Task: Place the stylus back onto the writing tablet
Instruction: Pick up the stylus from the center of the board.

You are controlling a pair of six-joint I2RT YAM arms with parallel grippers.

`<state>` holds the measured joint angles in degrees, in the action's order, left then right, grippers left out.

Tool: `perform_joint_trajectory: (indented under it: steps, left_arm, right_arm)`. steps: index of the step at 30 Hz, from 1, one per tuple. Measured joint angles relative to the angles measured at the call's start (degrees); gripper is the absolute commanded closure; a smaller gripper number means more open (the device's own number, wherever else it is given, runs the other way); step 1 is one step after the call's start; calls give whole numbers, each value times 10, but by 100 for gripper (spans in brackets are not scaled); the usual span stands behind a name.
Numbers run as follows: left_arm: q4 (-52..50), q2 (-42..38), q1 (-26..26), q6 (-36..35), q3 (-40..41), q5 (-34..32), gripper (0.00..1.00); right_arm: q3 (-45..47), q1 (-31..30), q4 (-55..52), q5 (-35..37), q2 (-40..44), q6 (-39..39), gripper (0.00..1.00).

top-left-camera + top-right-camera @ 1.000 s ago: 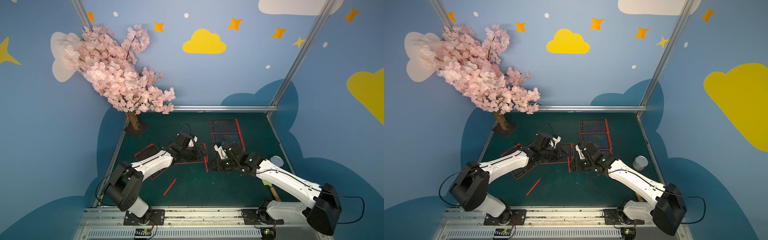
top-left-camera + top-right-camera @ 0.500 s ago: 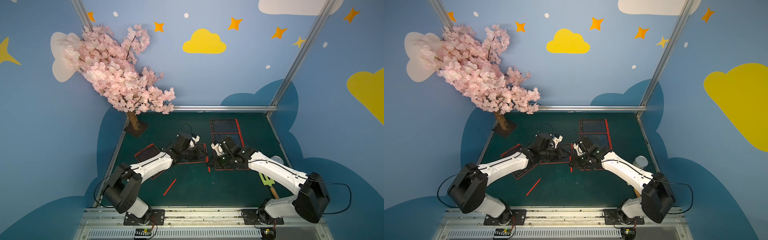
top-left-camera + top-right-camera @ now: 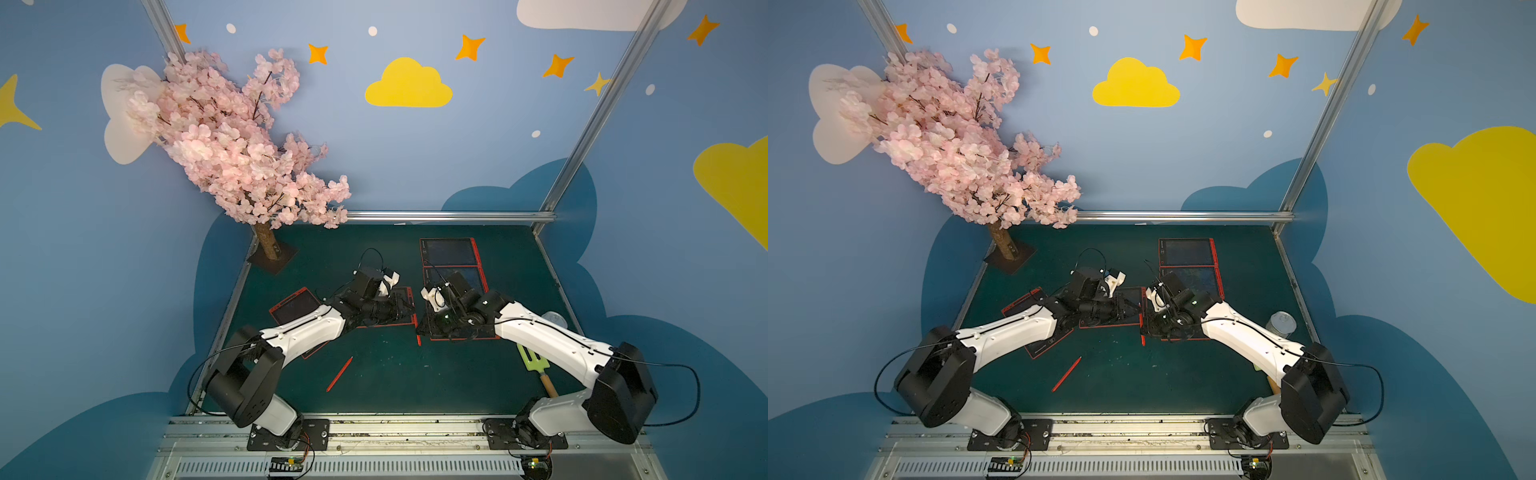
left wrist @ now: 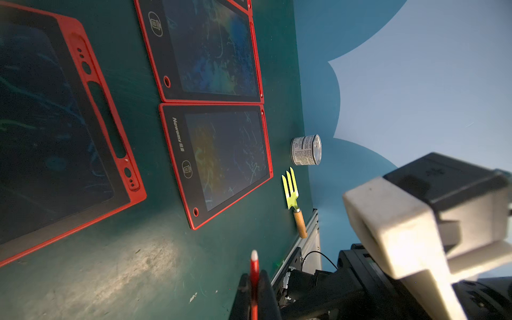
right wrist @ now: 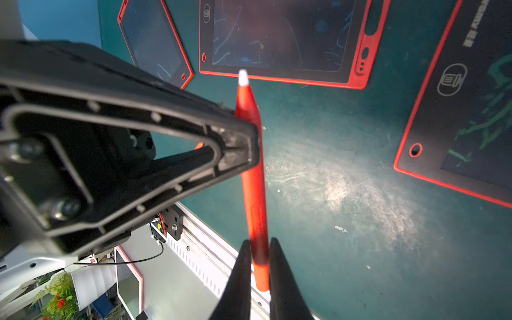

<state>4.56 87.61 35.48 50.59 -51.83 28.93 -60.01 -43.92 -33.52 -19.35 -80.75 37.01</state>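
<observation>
A red stylus [image 5: 253,177] with a white tip hangs between both arms above the green mat [image 3: 386,374]. My left gripper [image 4: 254,277] is shut on it near the tip. My right gripper [image 5: 257,243] has closed on its rear end, fingers [image 5: 279,266] pressed against both sides. In both top views most of its length shows, between the two wrists. Beside the left gripper lies a red-framed writing tablet [image 4: 55,138] [image 5: 277,36] with an empty side slot [image 4: 105,116]. A second red stylus [image 3: 339,374] lies loose on the mat.
Several more red-framed tablets lie around: far right [image 3: 449,251], under the right arm [image 3: 461,334], at the left [image 3: 295,305]. A green garden fork [image 3: 534,363] and a can [image 3: 1281,324] sit by the right edge. A cherry tree [image 3: 232,141] stands at the back left.
The right arm has swung left to meet the left gripper, and its jaws have narrowed onto the stylus's rear end. The left gripper has kept its hold and barely moved.
</observation>
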Motion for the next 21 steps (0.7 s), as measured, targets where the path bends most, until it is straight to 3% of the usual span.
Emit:
perform_joint_trajectory:
  steps: [5, 17, 21]
  left_arm:
    - [0, 0, 0, 5, 0, 0, 97]
    - [0, 0, 0, 24, 0, 3, 97]
    - [0, 0, -1, 26, 0, 5, 97]
  right_arm:
    - [0, 0, 0, 0, 0, 0, 83]
    - [-1, 0, -1, 2, 0, -9, 93]
    - [-1, 0, -2, 4, 0, -11, 88]
